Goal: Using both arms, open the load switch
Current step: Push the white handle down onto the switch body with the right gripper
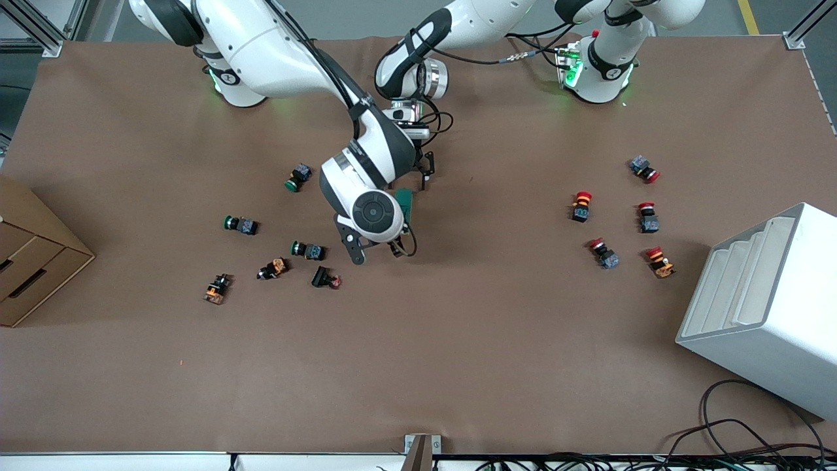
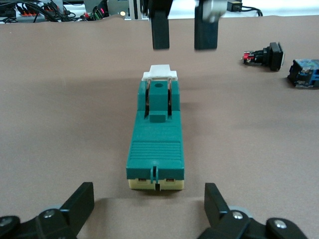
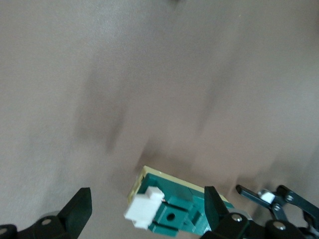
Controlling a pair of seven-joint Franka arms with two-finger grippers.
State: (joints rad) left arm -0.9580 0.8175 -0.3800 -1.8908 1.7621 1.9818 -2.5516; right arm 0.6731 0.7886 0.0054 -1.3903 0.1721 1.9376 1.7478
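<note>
The load switch [image 1: 406, 203] is a dark-green block on a cream base, lying flat mid-table with its white toggle [image 2: 159, 73] at one end. My left gripper [image 2: 148, 195] sits low at the switch's plain end [image 2: 155, 149]. It is open, with one finger on each side and neither touching. The switch shows under the right arm's wrist [image 1: 415, 178]. My right gripper [image 3: 147, 195] hangs open over the toggle end [image 3: 144, 206], above the switch [image 3: 177, 211]. Its fingers [image 2: 159, 30] point down without touching. Its hand [image 1: 376, 252] covers part of the switch.
Green-capped and orange push buttons [image 1: 240, 224] lie scattered toward the right arm's end, one [image 1: 307, 249] close to the right hand. Red-capped buttons [image 1: 580, 205] lie toward the left arm's end. A cardboard box [image 1: 33, 261] and a white rack [image 1: 765, 307] stand at the table's ends.
</note>
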